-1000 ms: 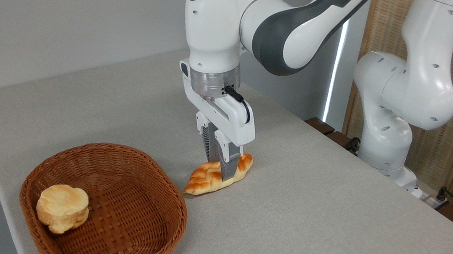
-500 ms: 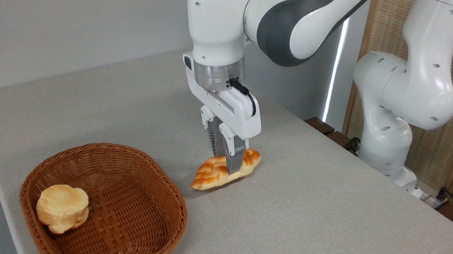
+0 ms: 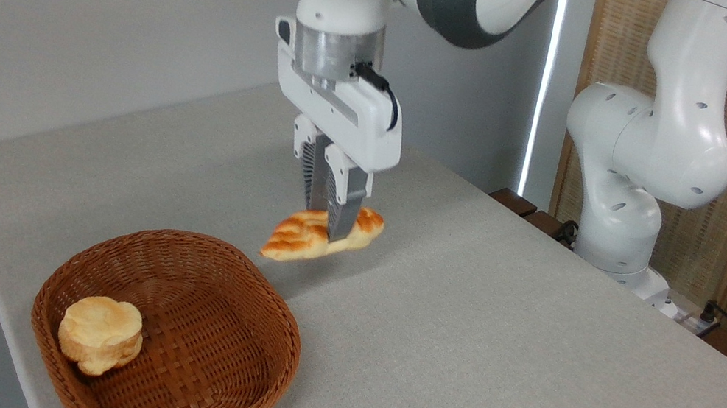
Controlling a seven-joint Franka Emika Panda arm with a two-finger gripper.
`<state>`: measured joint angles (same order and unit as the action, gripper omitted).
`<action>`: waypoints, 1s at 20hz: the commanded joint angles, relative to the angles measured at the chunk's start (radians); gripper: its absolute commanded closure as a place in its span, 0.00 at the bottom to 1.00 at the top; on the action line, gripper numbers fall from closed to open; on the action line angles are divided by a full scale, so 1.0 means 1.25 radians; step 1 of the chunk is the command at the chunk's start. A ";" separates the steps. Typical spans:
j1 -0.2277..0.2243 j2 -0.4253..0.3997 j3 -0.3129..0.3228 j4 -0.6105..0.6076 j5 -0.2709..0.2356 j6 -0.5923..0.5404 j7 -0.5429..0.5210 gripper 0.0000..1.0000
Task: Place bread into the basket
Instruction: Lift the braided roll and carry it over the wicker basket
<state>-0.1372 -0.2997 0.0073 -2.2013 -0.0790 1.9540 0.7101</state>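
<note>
Sat at the left as before: basket on the counter, a pale bun inside against its left wall. Rose clear off the counter within the last second and drifted left toward the basket: bread, formerly resting on the cloth. Hung in the air, tilted with its left tip lower, just past the basket's far rim but not yet over it. Meant, by judgement, that the lift was done and the carry under way. Pinched around the loaf's middle: tool, fingers pointing down, narrowed to the loaf's width, touching nothing else.
</note>
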 commanded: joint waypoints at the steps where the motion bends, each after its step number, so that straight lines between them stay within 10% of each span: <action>1: -0.004 0.004 0.027 0.028 -0.023 0.055 0.038 0.59; 15: -0.002 0.076 0.063 0.027 -0.025 0.414 0.038 0.53; 20: -0.003 0.121 0.069 0.027 -0.025 0.477 0.034 0.07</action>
<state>-0.1348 -0.1799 0.0810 -2.1769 -0.0873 2.5075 0.7379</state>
